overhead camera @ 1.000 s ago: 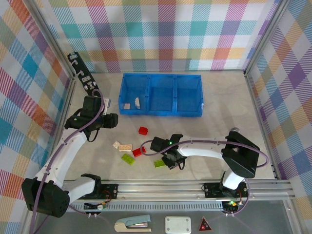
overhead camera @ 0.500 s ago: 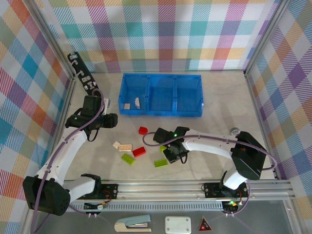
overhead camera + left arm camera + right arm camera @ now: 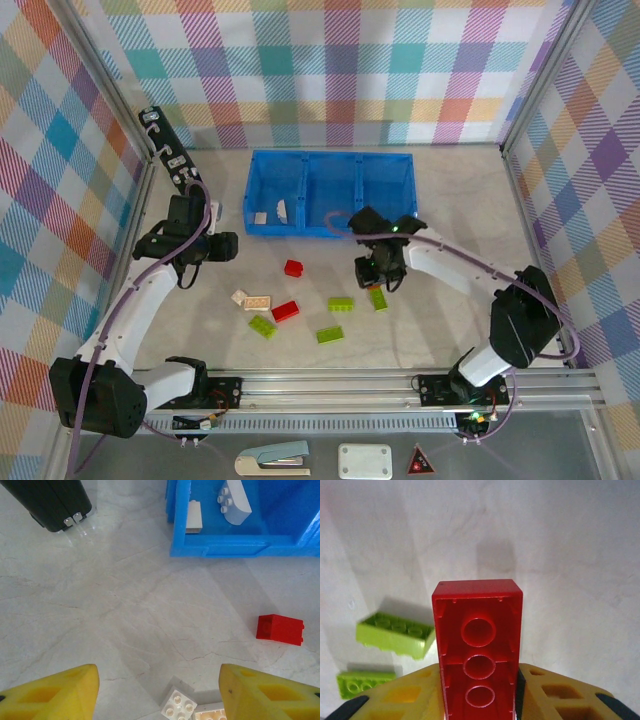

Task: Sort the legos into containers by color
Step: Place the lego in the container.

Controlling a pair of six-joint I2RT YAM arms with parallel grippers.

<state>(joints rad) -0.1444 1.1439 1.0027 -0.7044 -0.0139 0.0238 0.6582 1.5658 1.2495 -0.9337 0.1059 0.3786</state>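
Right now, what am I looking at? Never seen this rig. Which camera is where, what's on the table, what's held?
Two robot arms are bolted at the table's near edge, each ending in a two-finger claw. The wide picture looks down from above and behind them. The other two come from a camera on each wrist, looking past the yellow fingers. The left claw is open and empty above the table. The right claw is shut on a red brick, seen from its hollow underside. A blue tray with three compartments sits at the back; its left compartment holds two white pieces. Loose on the table: two red bricks, four green bricks, two white bricks.
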